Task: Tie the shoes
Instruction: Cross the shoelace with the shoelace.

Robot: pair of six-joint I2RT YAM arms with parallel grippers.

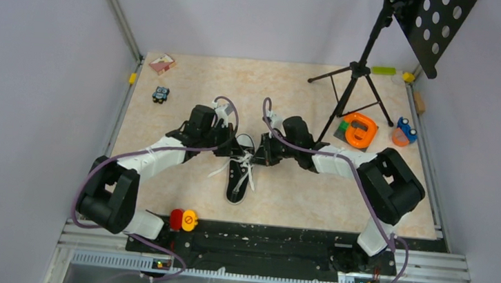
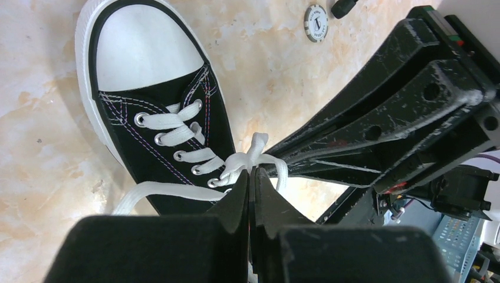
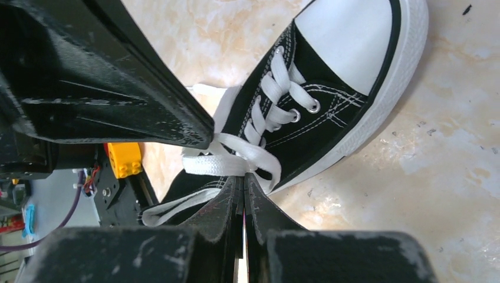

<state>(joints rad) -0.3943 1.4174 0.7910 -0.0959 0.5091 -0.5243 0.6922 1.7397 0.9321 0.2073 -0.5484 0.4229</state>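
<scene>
Tightening, it seems; left gripper [image 2: 252, 177] (at nine o'clock of the knot [image 2: 255, 154]) and right gripper [image 3: 243, 180] both clamp laces [image 3: 233, 165]; next, open the right gripper.

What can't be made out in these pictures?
- Heel of the sneaker: left wrist view, behind the left pincer; right wrist view, behind the right pincer.
- Whether the laces are knotted: top view too small; wrist views, pincer tips cover the crossing.
</scene>
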